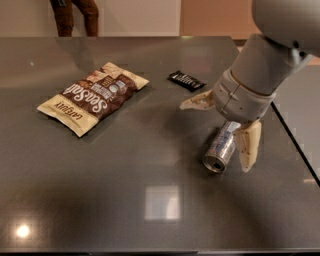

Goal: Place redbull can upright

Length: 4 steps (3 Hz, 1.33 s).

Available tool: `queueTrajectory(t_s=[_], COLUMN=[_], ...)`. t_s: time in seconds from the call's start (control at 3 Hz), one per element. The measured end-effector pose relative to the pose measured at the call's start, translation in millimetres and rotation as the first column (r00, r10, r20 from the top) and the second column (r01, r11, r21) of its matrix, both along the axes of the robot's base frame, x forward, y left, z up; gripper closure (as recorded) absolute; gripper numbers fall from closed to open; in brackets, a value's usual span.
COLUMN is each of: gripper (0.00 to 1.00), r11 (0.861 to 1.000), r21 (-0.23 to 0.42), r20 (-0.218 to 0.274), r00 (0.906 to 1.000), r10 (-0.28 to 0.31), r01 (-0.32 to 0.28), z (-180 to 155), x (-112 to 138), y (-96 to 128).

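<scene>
The redbull can [221, 147] lies on its side on the dark grey table [125, 165], right of the middle, its silver end facing the front. My gripper [220, 130] hangs over the can's far end with its fingers spread wide. One cream finger [248, 146] is down along the can's right side. The other finger [196, 103] sticks out to the left, above the table. The fingers are not closed on the can. The wrist hides the can's far end.
A brown and cream snack bag [93, 96] lies at the left of the table. A small black wrapper [186, 80] lies behind the gripper. The table's right edge [295, 140] runs close by the can. A person's legs [75, 15] stand beyond the far edge.
</scene>
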<state>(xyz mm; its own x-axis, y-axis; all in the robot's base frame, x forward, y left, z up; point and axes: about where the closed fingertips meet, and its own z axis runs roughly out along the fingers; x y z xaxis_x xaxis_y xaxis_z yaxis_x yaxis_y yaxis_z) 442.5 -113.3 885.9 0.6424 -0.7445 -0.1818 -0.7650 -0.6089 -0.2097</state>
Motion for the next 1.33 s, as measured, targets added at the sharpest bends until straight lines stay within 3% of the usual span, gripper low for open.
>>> queueTrajectory(t_s=[0.33,0.67,1.0,1.33], gripper=[0.0,0.0,0.18,0.41], r11=[0.982,0.953,0.923,0.902], r21=[-0.057,-0.123,-0.195,-0.249], r20=[0.004,0.013,0.006,-0.016], r00=[0.9838,0.96,0.9409,0.9327], r10=[0.179,0.28,0.339,0.36], r01=[-0.179,-0.276,-0.331,-0.353], z=[-20,-32,-43,-49], x=[0,4,7,10], y=[-1,-6,-12,-17])
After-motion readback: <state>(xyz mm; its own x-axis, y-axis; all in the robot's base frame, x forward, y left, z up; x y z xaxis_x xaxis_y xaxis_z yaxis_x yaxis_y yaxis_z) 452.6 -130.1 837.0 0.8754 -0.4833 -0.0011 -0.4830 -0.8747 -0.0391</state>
